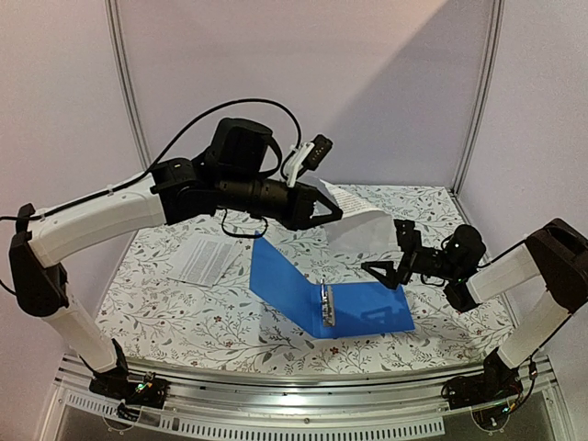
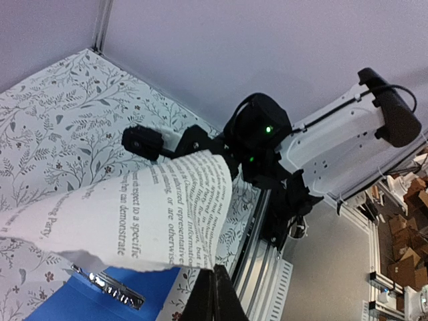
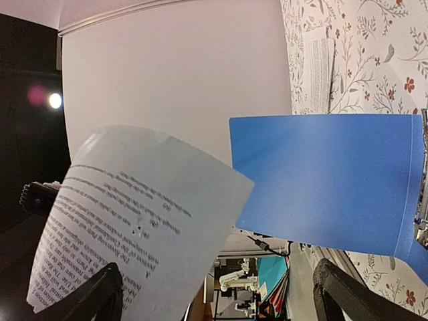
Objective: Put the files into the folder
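We held one file [image 1: 360, 225] clamped in our left gripper [image 1: 333, 213] over the open folder [image 1: 367, 310], right gripper [image 1: 378, 274] spread empty, another file [image 1: 204, 257] on the table [image 1: 184, 317], nothing filed.

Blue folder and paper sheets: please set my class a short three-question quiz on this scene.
1. True or false: the folder lies closed.
2. The right hand is: A open, B shut on a sheet.
3. Fill in: the raised sheet is pinched by the ____ hand.
Key: 1 false; 2 A; 3 left, meaning the left hand.
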Motion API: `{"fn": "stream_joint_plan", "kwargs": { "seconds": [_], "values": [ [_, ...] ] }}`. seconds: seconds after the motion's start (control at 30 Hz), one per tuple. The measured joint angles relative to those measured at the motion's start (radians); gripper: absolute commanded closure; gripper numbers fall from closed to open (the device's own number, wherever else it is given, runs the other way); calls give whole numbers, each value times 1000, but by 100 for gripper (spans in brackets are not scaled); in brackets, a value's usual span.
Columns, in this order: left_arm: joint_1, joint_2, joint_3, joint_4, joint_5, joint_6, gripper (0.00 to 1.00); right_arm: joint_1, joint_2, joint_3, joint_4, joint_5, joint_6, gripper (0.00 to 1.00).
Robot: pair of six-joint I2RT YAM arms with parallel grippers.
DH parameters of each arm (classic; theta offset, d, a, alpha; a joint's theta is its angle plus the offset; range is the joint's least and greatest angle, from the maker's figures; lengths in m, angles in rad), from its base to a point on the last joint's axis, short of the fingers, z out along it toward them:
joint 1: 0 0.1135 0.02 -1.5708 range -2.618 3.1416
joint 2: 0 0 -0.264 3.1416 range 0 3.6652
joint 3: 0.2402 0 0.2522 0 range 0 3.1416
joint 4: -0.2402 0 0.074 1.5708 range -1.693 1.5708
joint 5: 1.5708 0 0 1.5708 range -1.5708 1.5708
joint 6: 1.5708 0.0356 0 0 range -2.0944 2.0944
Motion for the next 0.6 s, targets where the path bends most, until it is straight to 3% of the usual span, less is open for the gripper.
{"fn": "stream_joint_plan", "kwargs": {
  "seconds": [0.33,0.6],
  "values": [
    [-5,59,11,34,-40,19,100,13,19,0,0,61,92,2],
    [-23,-2,-186,163,-17,-30,100,14,29,36,2,109,136,2]
  ]
}}
